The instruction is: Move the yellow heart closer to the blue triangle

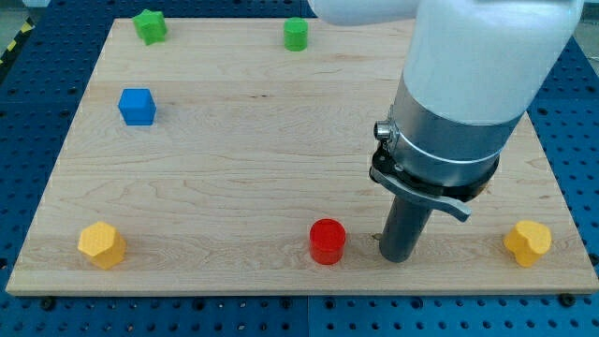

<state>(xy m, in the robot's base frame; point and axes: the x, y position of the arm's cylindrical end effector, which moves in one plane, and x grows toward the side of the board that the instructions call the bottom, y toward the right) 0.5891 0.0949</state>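
Since my tip (397,258) sits well to the view's left of the yellow heart (528,242), no blue triangle shows; the rod holds nothing, having no gripper.

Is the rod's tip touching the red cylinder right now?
Apart. The camera view shows a strip of bare board between my tip and the red cylinder, which sits to the tip's left in the view.

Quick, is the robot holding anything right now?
No claw here, just a rod; my tip holds nothing, sitting right of the red cylinder.
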